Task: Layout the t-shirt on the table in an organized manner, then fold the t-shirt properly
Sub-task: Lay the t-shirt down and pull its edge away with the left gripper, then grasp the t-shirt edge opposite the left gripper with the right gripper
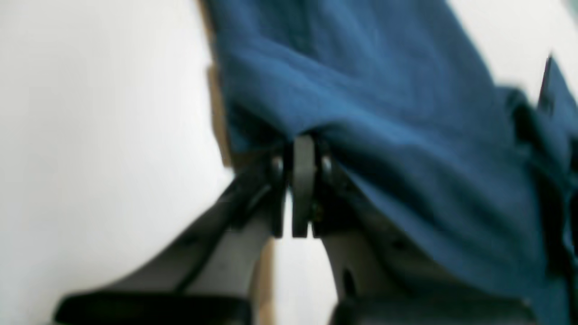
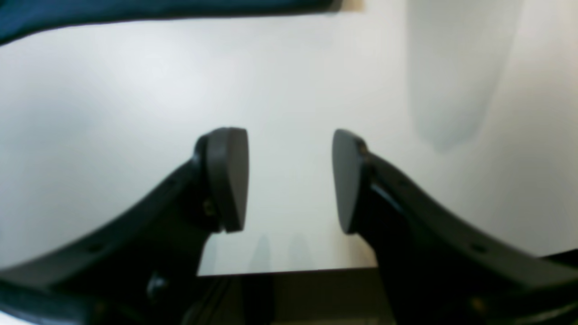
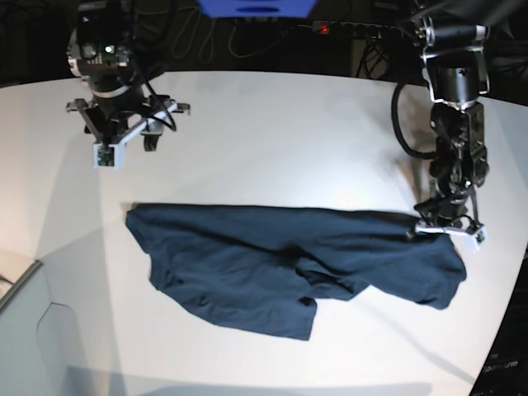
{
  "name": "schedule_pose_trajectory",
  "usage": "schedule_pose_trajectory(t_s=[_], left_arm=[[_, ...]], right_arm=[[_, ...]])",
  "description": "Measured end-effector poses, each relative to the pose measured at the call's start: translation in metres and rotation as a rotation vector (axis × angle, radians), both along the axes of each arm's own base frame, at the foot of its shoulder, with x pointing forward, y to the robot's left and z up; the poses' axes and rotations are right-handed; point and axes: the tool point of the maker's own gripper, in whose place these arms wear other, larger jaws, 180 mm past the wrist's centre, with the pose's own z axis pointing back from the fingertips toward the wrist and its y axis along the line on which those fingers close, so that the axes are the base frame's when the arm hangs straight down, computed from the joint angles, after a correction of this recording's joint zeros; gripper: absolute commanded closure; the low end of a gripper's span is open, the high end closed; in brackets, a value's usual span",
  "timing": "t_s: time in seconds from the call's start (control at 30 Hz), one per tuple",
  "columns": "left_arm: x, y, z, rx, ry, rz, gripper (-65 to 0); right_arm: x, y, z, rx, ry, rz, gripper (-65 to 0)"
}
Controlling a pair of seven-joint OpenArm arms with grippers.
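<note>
The dark navy t-shirt (image 3: 280, 256) lies crumpled and stretched sideways across the white table (image 3: 289, 140). At its right end, my left gripper (image 3: 441, 221) points down onto the cloth. In the left wrist view, that left gripper (image 1: 302, 153) is shut on an edge of the blue t-shirt (image 1: 384, 99), and the fabric bunches over its fingertips. My right gripper (image 3: 124, 130) hovers over bare table at the far left, apart from the shirt. It stands open (image 2: 291, 180) with nothing between its pads. A strip of the t-shirt (image 2: 90, 11) shows at the top of the right wrist view.
Cables and a power strip (image 3: 346, 29) lie beyond the table's back edge. The table's curved edge (image 3: 25, 280) runs along the lower left. In the right wrist view, the table's edge (image 2: 289, 271) sits just below the fingers.
</note>
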Motion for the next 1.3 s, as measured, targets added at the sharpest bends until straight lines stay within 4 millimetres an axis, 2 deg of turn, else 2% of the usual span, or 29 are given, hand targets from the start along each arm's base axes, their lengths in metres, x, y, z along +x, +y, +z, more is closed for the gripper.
schedule_pose_trajectory(t_s=[0.1, 0.2, 0.43, 0.5, 0.57, 0.67, 0.77, 0.9, 1.03, 1.13, 1.2, 1.3], left_arm=[[-0.004, 0.007, 0.031, 0.029, -0.089, 0.012, -0.1], [-0.008, 0.007, 0.076, 0.081, -0.204, 0.010, -0.1], [-0.018, -0.023, 0.204, 0.192, -0.524, -0.070, -0.1], [-0.025, -0.027, 0.223, 0.219, -0.566, -0.081, -0.1], [-0.030, -0.029, 0.229, 0.236, -0.574, -0.088, -0.1], [-0.036, -0.031, 0.234, 0.249, -0.583, -0.099, -0.1], [-0.046, -0.021, 0.234, 0.267, -0.576, -0.075, -0.1], [-0.062, -0.009, 0.218, 0.282, -0.520, -0.051, -0.1], [-0.081, 0.009, 0.183, 0.285, -0.417, -0.021, -0.1], [-0.099, 0.017, 0.136, 0.255, -0.279, -0.011, -0.1], [-0.107, 0.020, 0.111, 0.231, -0.214, -0.004, -0.1], [-0.117, 0.026, 0.086, 0.215, -0.152, 0.011, -0.1]], right_arm=[[0.000, 0.001, 0.000, 0.002, 0.000, 0.001, -30.2], [0.000, 0.000, 0.000, -0.001, -0.001, 0.001, -30.2], [0.003, 0.000, 0.002, 0.000, -0.008, 0.001, -30.2], [0.003, 0.000, 0.002, 0.001, -0.009, 0.001, -30.2], [0.004, 0.000, 0.002, 0.001, -0.011, 0.001, -30.2], [0.004, 0.001, 0.002, 0.001, -0.012, 0.001, -30.2], [0.004, 0.000, 0.002, 0.001, -0.010, 0.001, -30.2], [0.004, 0.000, 0.002, 0.001, -0.012, 0.001, -30.2], [0.012, 0.000, 0.007, 0.001, -0.029, 0.001, -30.2], [0.026, 0.000, 0.016, -0.001, -0.073, 0.003, -30.6], [0.036, 0.011, 0.020, 0.005, -0.092, 0.035, -30.6], [0.050, 0.032, 0.013, 0.041, -0.089, 0.081, -30.8]])
